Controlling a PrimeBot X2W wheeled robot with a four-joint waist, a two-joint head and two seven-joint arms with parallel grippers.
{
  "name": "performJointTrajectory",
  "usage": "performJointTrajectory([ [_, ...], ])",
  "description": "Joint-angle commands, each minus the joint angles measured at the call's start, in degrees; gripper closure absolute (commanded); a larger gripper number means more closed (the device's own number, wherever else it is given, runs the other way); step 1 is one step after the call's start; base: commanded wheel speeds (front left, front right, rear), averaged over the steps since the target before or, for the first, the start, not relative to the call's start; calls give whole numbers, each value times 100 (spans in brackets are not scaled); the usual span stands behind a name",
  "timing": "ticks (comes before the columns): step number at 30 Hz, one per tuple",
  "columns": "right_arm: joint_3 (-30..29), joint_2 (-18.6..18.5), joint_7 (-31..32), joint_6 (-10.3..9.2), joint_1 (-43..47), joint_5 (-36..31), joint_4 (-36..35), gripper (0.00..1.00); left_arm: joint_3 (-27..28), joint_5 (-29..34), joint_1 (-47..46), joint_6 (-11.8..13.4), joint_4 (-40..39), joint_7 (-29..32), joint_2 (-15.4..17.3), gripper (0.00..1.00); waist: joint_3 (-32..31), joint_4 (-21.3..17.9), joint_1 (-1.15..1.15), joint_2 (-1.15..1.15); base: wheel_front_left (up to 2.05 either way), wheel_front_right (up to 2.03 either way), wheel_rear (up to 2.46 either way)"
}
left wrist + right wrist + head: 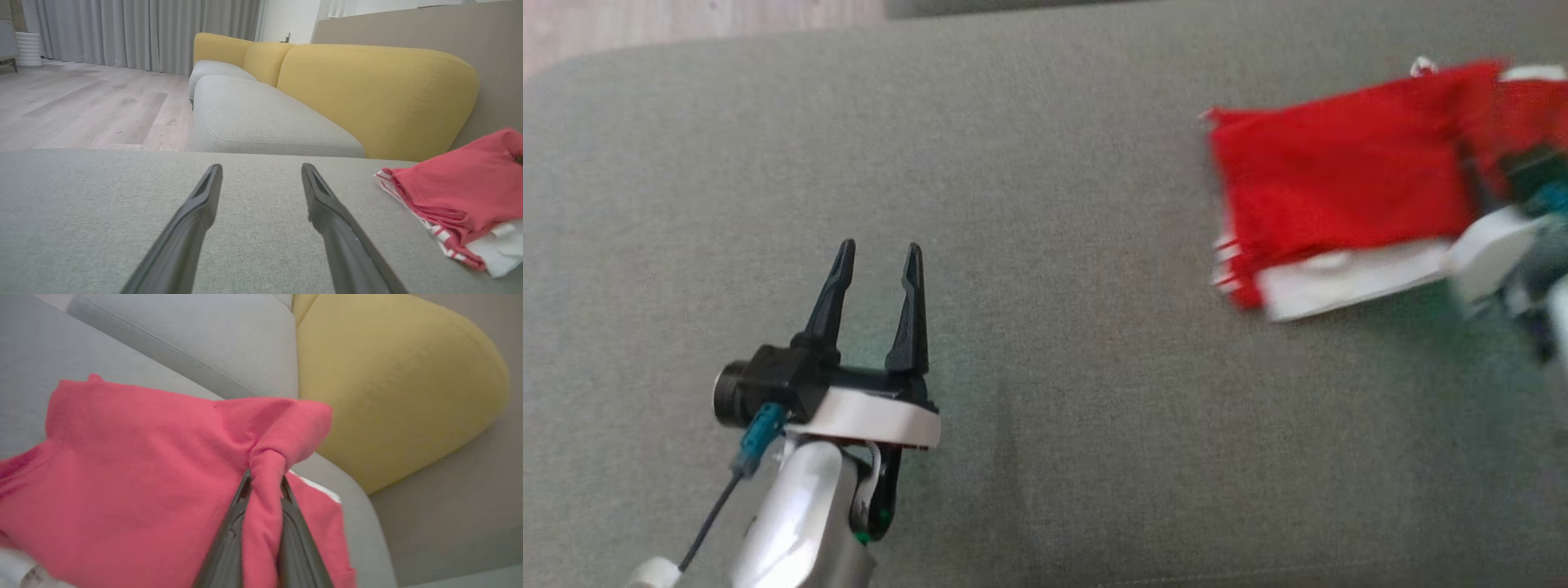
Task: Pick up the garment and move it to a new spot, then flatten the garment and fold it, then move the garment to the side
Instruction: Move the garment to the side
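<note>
The garment (1339, 188) is a folded red piece with white and red-striped edges, lying at the right of the grey cushion; it also lies at the right of the left wrist view (457, 192). My right gripper (265, 475) is shut on a bunched red fold of the garment (143, 473), which spreads to its left in the right wrist view. In the head view the right arm's pale wrist (1494, 253) sits blurred at the garment's right edge. My left gripper (878, 257) is open over bare cushion, well to the left of the garment, its fingers (204, 192) holding nothing.
The grey seat cushion (1013, 367) stretches across the head view. A yellow backrest (367, 90) and another grey seat (253, 118) lie beyond it. Wooden floor (81, 106) and grey curtains are at the far left of the left wrist view.
</note>
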Motion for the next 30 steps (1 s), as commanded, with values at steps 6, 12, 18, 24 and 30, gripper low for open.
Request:
performJointTrajectory([
  [6,-129,-1206,319,-5,-762,46,-212,100,152,76,-465,-72,-231,-46,50,0,639,-128,1,0,0,0,0],
  [12,-439,-1911,434,-5,-958,-309,96,100,198,137,-616,-126,-216,-46,50,0,975,-57,1,0,0,0,0],
  [18,-881,-1936,359,-5,-1041,-497,273,100,333,183,-642,-174,-204,-46,50,0,1078,-68,1,0,0,0,0],
  [24,-1238,-1636,233,-5,-1053,-761,201,0,410,220,-672,-214,-160,-46,50,0,1049,-76,1,0,0,0,0],
  [30,-1446,-1318,169,-5,-976,-878,8,0,446,172,-585,-209,-105,-46,50,0,802,-68,1,0,0,0,0],
])
